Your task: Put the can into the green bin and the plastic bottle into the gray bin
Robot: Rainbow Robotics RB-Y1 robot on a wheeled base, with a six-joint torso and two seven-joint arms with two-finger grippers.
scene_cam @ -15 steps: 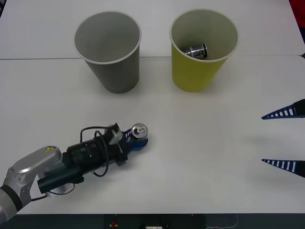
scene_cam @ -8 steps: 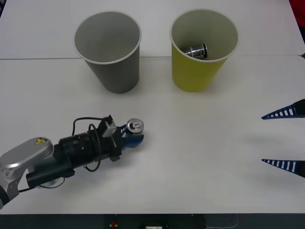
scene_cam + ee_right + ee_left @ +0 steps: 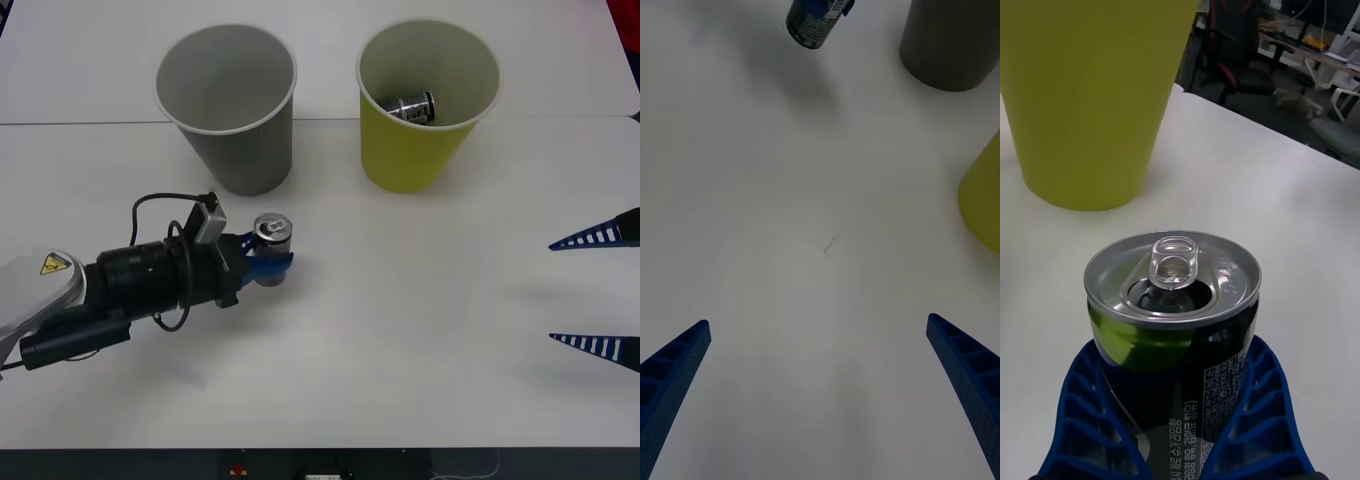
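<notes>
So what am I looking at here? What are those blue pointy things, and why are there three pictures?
It's a robot with two arms, and three cameras show the same moment. One camera looks down at the white table from above. The other two sit on the wrists.

The blue ribbed pieces are the robot's fingers. Each pair makes an end effector, which works like a hand. The left end effector is squeezing a can with a pull-tab top. The left wrist camera sees that can up close.

The right end effector waits open at the table's right side, holding nothing.

At the back stand two big cup-shaped bins. The green bin has another can inside. The gray bin stands to its left.
</notes>
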